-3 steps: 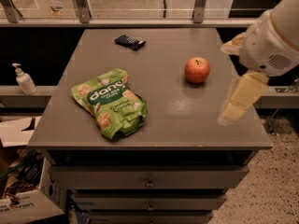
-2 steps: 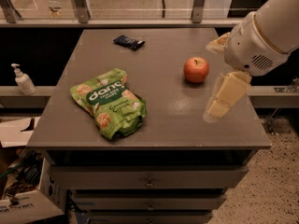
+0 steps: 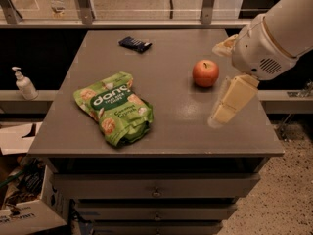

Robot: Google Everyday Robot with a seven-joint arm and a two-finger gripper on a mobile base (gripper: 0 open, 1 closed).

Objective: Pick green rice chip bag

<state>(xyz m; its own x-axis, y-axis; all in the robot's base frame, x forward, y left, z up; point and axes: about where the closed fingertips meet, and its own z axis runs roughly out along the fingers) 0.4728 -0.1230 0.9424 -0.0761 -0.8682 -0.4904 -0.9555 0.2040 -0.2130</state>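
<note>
The green rice chip bag (image 3: 115, 108) lies flat on the left half of the grey table (image 3: 176, 126). It is crinkled and bright green, with white lettering and pictures of round chips. My gripper (image 3: 217, 84) hangs over the right side of the table, just right of a red apple (image 3: 205, 73) and well to the right of the bag. Its cream fingers (image 3: 233, 100) are spread apart and hold nothing. The white arm comes in from the upper right.
A small dark wrapper (image 3: 135, 44) lies at the back of the table. A pump bottle (image 3: 23, 83) stands on a ledge to the left. Cardboard boxes (image 3: 22, 214) sit on the floor at lower left. Drawers are under the tabletop.
My gripper has moved left, further over the table and closer to the apple. The bag, apple and wrapper have not moved.
</note>
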